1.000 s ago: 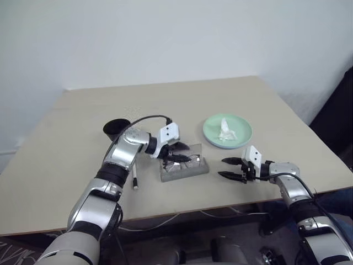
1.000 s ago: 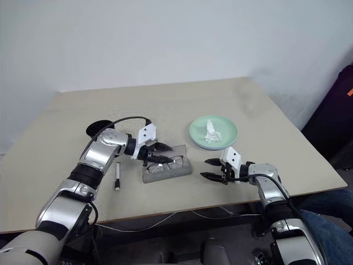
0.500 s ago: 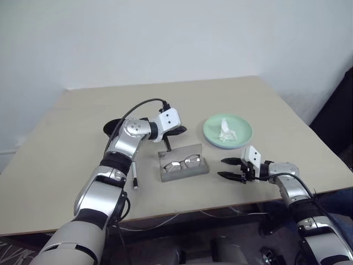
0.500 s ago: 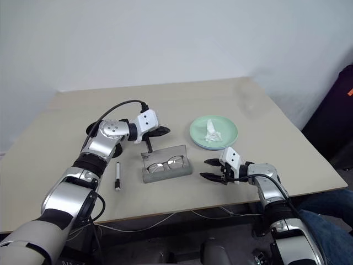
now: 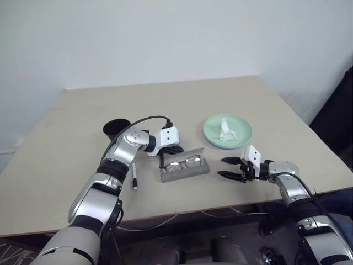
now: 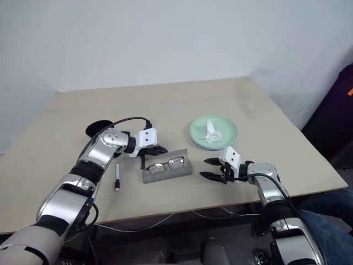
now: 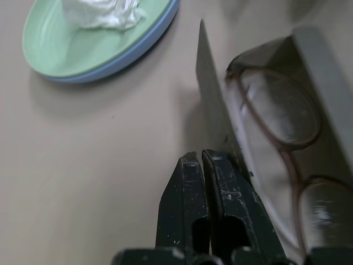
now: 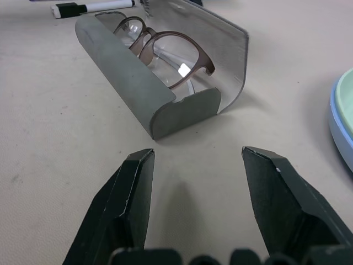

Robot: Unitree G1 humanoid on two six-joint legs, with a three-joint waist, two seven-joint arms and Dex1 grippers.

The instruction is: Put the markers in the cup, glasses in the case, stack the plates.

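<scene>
Left gripper, fingers pressed together, behind the open case (glasses inside); right gripper spread.

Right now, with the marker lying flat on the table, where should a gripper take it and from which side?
Grip the marker at mid-barrel, coming from above, jaws across its thin width. It lies flat on the table, apart from the case, pointing away from the robot, so probably only its sides offer opposing faces.

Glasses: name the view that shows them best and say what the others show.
Right wrist view: the glasses lie whole inside the open case, frame and both lenses clear. The left wrist view shows them close but cropped. Both eye views show them small in the case.
</scene>
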